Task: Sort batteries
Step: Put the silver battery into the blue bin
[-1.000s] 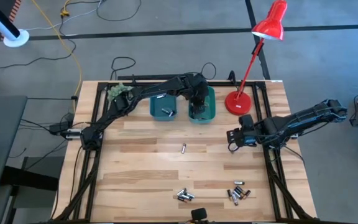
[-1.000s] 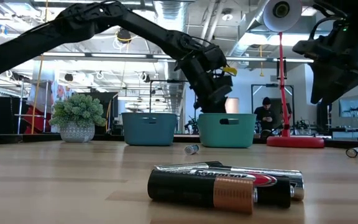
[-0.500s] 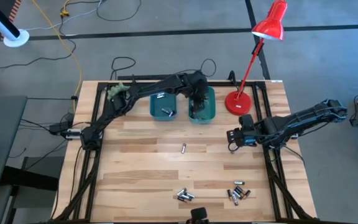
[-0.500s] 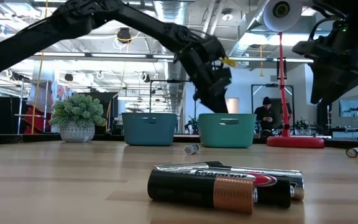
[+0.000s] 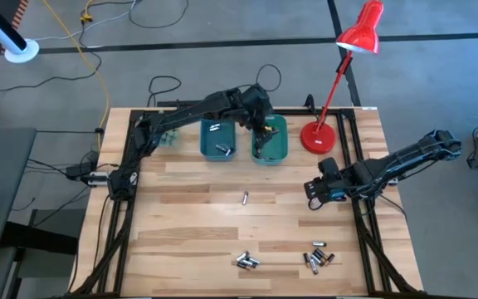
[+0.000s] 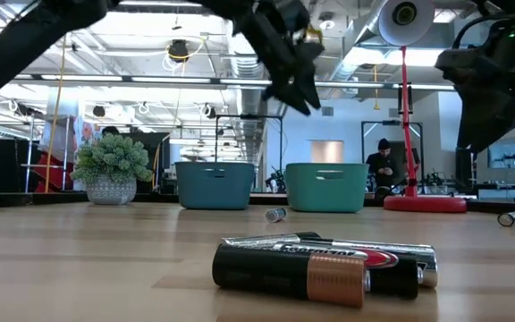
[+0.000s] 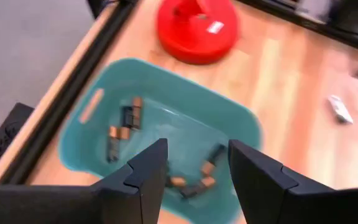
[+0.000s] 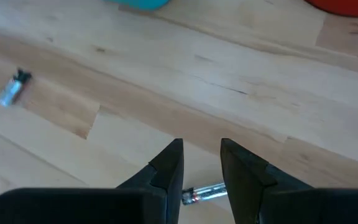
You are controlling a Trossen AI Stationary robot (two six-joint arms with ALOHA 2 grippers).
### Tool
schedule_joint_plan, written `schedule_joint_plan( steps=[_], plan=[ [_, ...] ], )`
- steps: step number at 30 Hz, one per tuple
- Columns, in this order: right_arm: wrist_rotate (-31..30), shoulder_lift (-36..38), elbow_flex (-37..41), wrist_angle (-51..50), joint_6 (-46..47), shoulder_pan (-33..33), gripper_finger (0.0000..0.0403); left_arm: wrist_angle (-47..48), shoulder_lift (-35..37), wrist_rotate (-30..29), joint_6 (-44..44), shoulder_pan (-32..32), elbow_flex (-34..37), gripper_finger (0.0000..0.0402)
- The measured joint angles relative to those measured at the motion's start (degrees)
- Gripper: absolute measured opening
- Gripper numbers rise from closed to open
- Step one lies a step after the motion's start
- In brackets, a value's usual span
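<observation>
High view first: we see our left gripper (image 5: 260, 133) up in the air over the right teal bin (image 5: 279, 151). Its two fingers are spread apart and hold nothing. Left wrist view looks down into that bin, and we can see several little dark and copper batteries (image 7: 124, 121) lying on its floor. Next to it sits the left teal bin (image 5: 209, 143), with a few cells inside too.

Our right gripper (image 5: 314, 199) hangs low over the wood table (image 5: 189, 224), near the right edge. Its fingers are apart with a small gap. Right wrist view shows one silver battery (image 8: 202, 193) lying on the wood just under that gap. The fingers do not touch it.

One lone battery (image 5: 244, 198) lies in the middle of the table. Two small heaps (image 5: 246, 261) wait near the front edge. A red lamp (image 5: 338, 75) stands beside the right bin.
</observation>
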State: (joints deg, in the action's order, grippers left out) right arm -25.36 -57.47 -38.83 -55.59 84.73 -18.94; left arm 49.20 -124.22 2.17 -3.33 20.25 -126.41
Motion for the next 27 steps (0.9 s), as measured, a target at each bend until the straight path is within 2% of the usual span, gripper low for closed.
schedule_joint_plan(
  steps=[4,7,12,16,20,23,27],
  plan=[
    [0.0,0.0,0.0,0.2,-7.9,-0.6,0.0124,3.5,3.3,0.0,1.1,-3.9,0.1,0.0163],
    [0.0,0.1,0.0,2.4,-16.2,-0.6,0.0124,3.7,5.8,-2.1,1.6,-7.6,4.5,0.0163],
    [1.1,0.2,-3.0,5.0,-31.3,-0.2,0.0124,-2.9,11.5,-8.3,-5.8,-13.6,21.6,0.0163],
    [5.2,0.1,-7.1,5.2,-40.5,2.6,0.0124,-14.5,18.6,-8.9,-14.7,-18.1,38.3,0.0163],
    [9.9,-1.1,-10.8,4.7,-50.1,6.8,0.0125,-23.8,24.9,-9.6,-25.3,-22.5,51.9,0.0163],
    [13.0,-4.2,-13.3,2.8,-56.8,9.8,0.0133,-27.4,29.0,-12.5,-33.3,-25.9,58.8,0.0163],
    [13.8,-11.1,-16.5,-1.6,-65.8,12.3,0.0157,-27.6,33.0,-17.3,-41.6,-30.2,63.6,0.0163]
  ],
)
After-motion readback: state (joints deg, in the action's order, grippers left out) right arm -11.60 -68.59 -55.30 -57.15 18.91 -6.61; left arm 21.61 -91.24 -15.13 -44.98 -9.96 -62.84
